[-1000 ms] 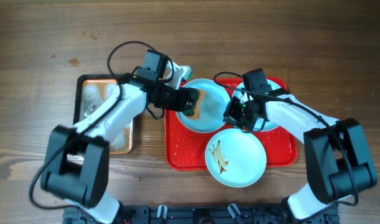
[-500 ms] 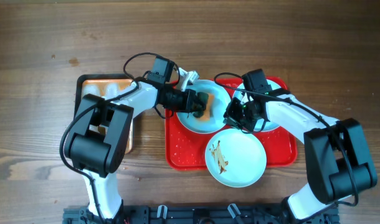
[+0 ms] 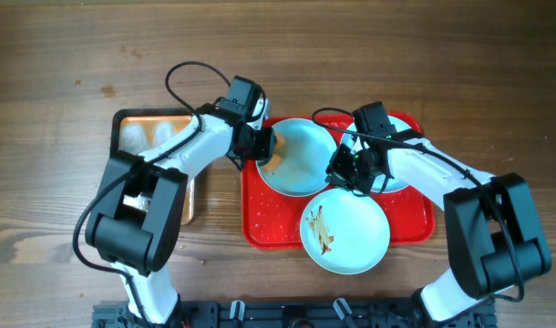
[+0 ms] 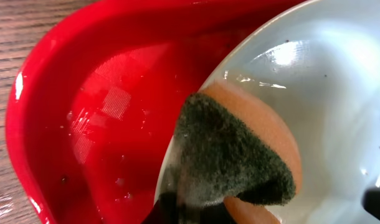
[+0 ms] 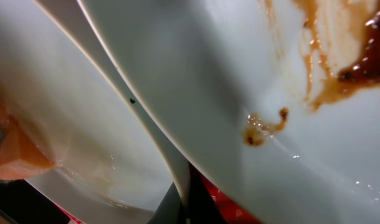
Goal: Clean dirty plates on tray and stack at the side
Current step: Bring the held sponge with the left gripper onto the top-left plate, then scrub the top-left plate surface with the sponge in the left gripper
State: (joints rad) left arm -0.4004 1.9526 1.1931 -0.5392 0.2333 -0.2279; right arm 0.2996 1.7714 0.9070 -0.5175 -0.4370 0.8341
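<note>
Sliding back from mid-plate, the left gripper [image 3: 266, 150], clamped on the sponge [image 4: 227, 155], rubs the 9 o'clock rim of the plate [image 3: 305, 153] at 11 o'clock in the red tray [image 3: 269, 223], while the right gripper [image 3: 344, 173] pinches its 4 o'clock rim.

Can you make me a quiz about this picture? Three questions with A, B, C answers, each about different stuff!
1. Where is the sponge?
A. On the floor
B. Against the back-left plate
C. Inside a cup

2. How many plates are on the red tray?
A. One
B. Two
C. Three

3. What is the front plate like?
A. Smeared with brown sauce
B. Spotless
C. Broken

Answers:
1 B: the left end effector presses it on that plate's edge.
2 C: three show from overhead.
3 A: brown streaks cross it.
</note>
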